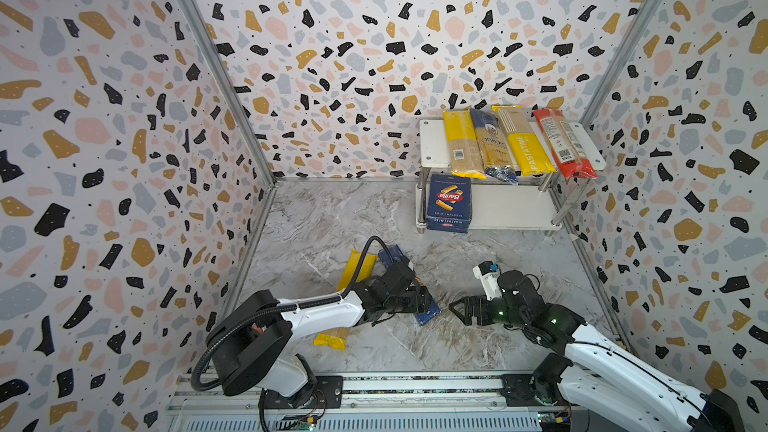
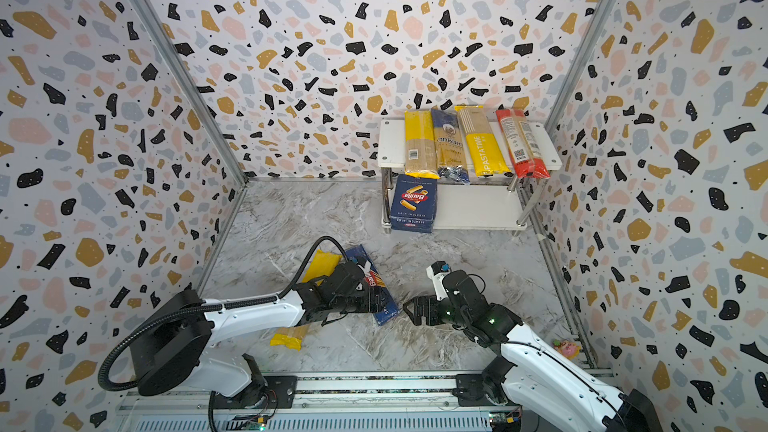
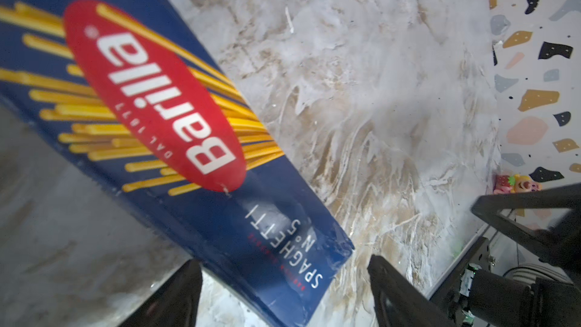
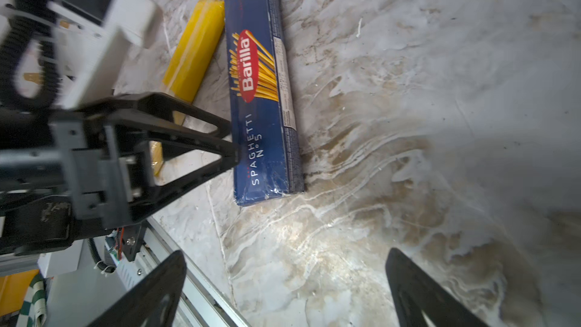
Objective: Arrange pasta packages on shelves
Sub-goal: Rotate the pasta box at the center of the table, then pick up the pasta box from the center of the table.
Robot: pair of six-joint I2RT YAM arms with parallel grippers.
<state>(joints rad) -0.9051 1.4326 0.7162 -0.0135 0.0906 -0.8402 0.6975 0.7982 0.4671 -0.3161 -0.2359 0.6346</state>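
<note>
Barilla spaghetti box (image 4: 261, 89) lies flat beside yellow bag (image 4: 195, 55).

White arms (image 1: 324, 315), black jaws, ribbed cable (image 1: 360, 261)

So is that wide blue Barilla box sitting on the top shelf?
No, the wide Barilla box rests on the rack's lower board, not the upper board.

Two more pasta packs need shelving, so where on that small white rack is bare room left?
Lower white board is bare from the wide blue Barilla rigatoni box to the chrome legs at its other end. Upper white board is crowded: four long spaghetti bags side by side, only narrow strips bare at either end.
</note>
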